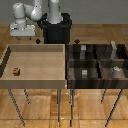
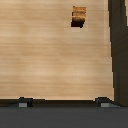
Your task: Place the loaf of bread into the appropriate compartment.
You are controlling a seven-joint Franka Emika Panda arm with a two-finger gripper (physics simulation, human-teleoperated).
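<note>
**Bread Lay in the Light Tray, Gripper Held Above the Tray's Far Edge**

The loaf of bread (image 1: pixel 16 71) was seen as a tiny brown block resting on the floor of the light-wood tray (image 1: pixel 35 82), close to the tray's wall at the exterior view's left and much closer to its near edge than its far edge. It was touched by nothing. In the wrist view the bread (image 2: pixel 78 16) was shown alone on the pale wooden floor, with a dark shadow just beneath it and the tray's dark wall (image 2: pixel 118 50) running beside it.

The gripper (image 1: pixel 22 34) was held above the far edge of the tray, toward its corner at the exterior view's left, well apart from the bread. Nothing was held between its fingers. Only the two fingertips (image 2: pixel 23 103) were visible in the wrist view, set wide apart, so the hand was taken to be released.

The dark-brown divided box (image 1: pixel 95 82) stood just beside the tray, at the exterior view's right, its side against the tray's side. A small grey cube (image 1: pixel 84 72) was seen in the near cell next to the tray, and a whitish round piece (image 1: pixel 116 69) in the near cell at the exterior view's right. The far cells held small grey blocks (image 1: pixel 83 49) as well.
</note>
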